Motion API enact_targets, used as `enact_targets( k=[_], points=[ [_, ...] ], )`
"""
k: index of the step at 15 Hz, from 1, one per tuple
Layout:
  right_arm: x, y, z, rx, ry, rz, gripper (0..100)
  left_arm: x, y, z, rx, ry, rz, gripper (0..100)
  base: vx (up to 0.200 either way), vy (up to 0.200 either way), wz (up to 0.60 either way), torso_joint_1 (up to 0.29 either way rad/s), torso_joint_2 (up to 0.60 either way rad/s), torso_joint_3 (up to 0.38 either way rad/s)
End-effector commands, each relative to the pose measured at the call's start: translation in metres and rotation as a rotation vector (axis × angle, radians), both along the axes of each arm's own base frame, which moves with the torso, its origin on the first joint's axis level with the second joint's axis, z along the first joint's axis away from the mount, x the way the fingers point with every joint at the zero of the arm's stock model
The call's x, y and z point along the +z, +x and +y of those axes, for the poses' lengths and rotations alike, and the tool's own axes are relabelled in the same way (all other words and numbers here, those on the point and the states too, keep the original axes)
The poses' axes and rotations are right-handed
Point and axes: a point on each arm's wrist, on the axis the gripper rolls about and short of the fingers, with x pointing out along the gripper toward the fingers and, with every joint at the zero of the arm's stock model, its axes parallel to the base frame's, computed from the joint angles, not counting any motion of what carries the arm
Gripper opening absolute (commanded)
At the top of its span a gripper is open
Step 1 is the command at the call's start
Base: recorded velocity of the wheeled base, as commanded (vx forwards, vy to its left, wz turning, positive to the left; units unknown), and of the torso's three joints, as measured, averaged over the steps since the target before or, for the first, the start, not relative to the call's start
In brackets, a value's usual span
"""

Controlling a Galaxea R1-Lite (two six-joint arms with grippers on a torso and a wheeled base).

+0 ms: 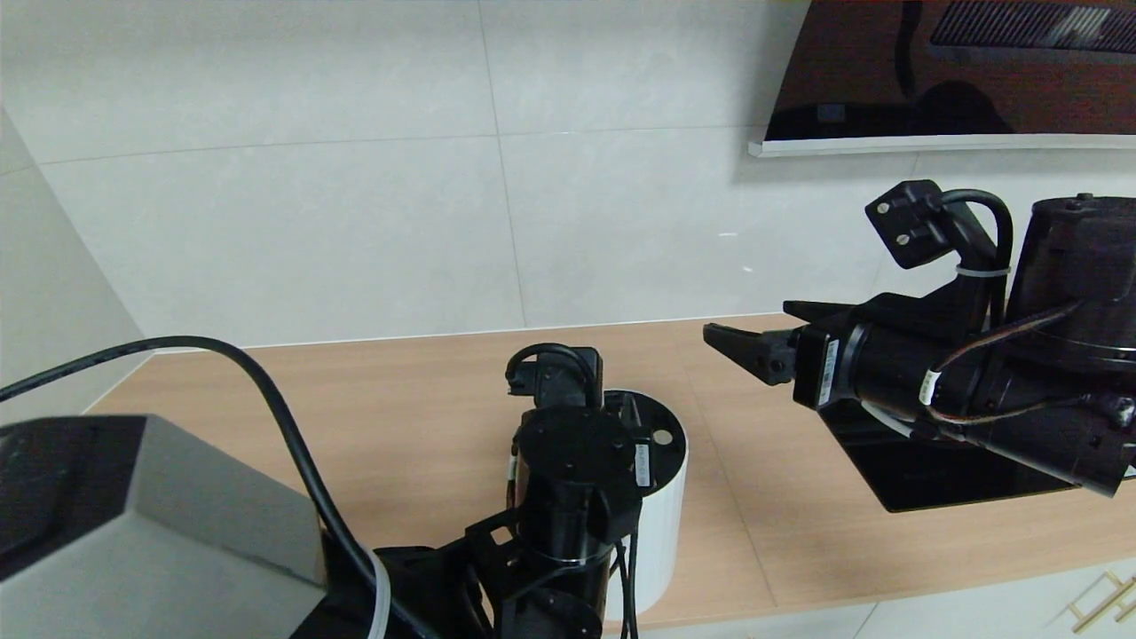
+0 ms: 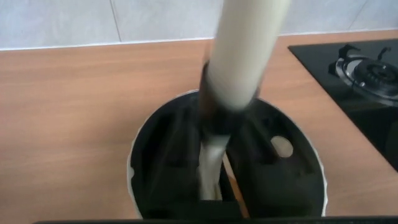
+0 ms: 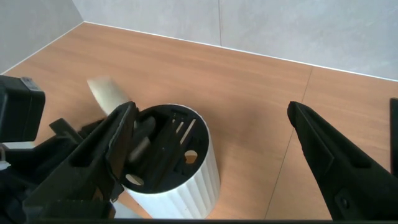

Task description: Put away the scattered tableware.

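Pale wooden countertop [image 1: 355, 417] runs along a grey tiled wall [image 1: 311, 177], with a black cooktop [image 1: 932, 479] set into it on the right. Near the front edge we see a round white holder [image 1: 661, 524] with a black slotted top. The left arm [image 1: 572, 479] stands directly over it. In the head view its bulk hides the left gripper [image 1: 593, 415], so we cannot tell whether it grips or has let go.

The left wrist view gives us more: a cream utensil handle [image 2: 244, 56], blurred, points down into the holder's slots. A thin wooden stick [image 2: 233, 183] sits inside, and a gas burner [image 2: 367, 67] shows on the cooktop.

The right gripper [image 1: 754, 351] hangs to the holder's right, near the cooktop's edge, spread wide and holding nothing. Its own view looks down on the holder and shows the cream handle rising beside the left arm.
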Motion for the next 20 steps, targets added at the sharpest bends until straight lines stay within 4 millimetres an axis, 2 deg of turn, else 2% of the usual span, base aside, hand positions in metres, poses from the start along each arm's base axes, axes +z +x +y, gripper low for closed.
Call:
enact_targets(
  k=[1,5,6,7,10,13,14,16,17,20],
  points=[
    [0.000,0.000,0.000,0.001,0.000,0.000,100,0.000,0.000,0.000,0.000,-0.001,0.000,100,0.000,0.000,0.00,0.000,0.00,0.000],
    [0.000,0.000,0.000,0.001,0.001,-0.001,100,0.005,-0.001,0.001,0.000,-0.012,-0.008,100,0.000,0.000,0.00,0.000,0.00,0.000],
    [0.000,0.000,0.000,-0.001,0.001,-0.001,100,0.012,-0.002,0.004,0.001,-0.030,-0.021,100,0.000,0.000,0.00,0.000,0.00,0.000],
    [0.001,-0.001,-0.001,-0.003,0.003,-0.004,100,0.029,-0.005,0.010,0.004,-0.067,-0.049,100,0.000,0.000,0.00,0.000,0.00,0.000],
    [0.008,-0.005,-0.004,-0.009,0.018,-0.027,100,0.112,-0.032,0.054,-0.050,-0.245,-0.185,100,0.000,0.000,0.00,0.000,0.00,0.000],
    [0.026,-0.019,-0.016,-0.038,0.054,-0.082,100,0.164,-0.073,0.114,-0.176,-0.324,-0.280,100,0.000,0.000,0.00,0.000,0.00,0.000],
    [0.031,-0.025,-0.024,-0.079,0.069,-0.099,100,0.172,-0.081,0.139,-0.157,-0.327,-0.307,100,0.000,0.000,0.00,0.000,0.00,0.000],
    [0.034,-0.041,-0.048,-0.142,0.089,-0.129,100,0.176,-0.099,0.178,-0.141,-0.315,-0.342,100,0.000,0.000,0.00,0.000,0.00,0.000],
    [0.033,-0.058,-0.065,-0.164,0.103,-0.143,100,0.169,-0.113,0.200,-0.141,-0.287,-0.334,100,0.000,0.000,0.00,0.000,0.00,0.000],
    [0.008,-0.111,-0.115,-0.258,0.118,-0.183,100,0.140,-0.159,0.251,-0.060,-0.181,-0.291,100,0.000,0.000,0.00,0.000,0.00,0.000]
  ],
)
